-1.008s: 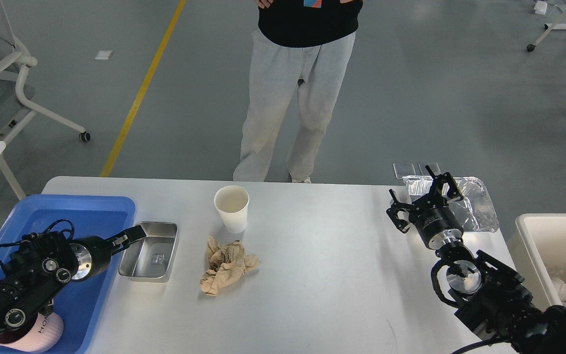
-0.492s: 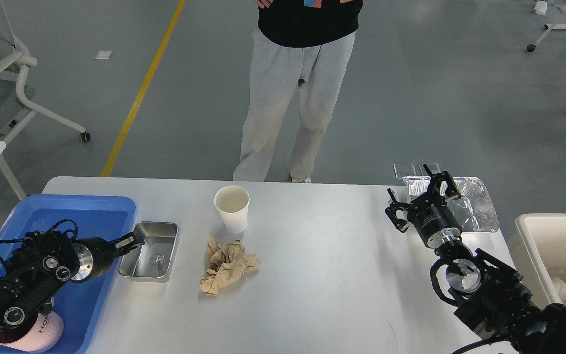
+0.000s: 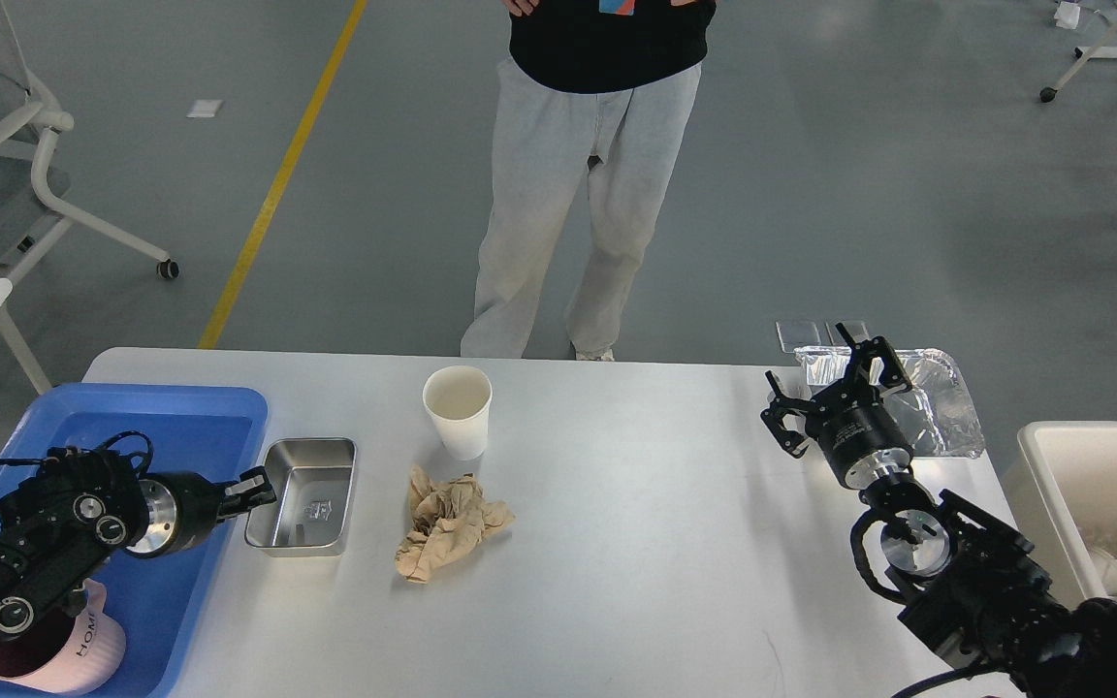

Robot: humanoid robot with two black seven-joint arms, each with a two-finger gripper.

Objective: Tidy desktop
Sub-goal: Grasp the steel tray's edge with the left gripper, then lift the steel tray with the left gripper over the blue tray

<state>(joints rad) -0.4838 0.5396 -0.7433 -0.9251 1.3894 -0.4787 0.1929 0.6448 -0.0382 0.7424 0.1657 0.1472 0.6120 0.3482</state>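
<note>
Stretching across the lower frame, the desktop (image 3: 636,504) is cut off at its near edge.
Left gripper (image 3: 253,488) sits at the steel tray's (image 3: 304,496) left rim — fingers too small and dark to tell whether they pinch it. Right gripper (image 3: 830,383) hovers with jaws spread wide, partly hiding a crumpled foil container (image 3: 937,402). Paper cup (image 3: 458,410) stands just behind wadded brown paper (image 3: 447,523).
</note>
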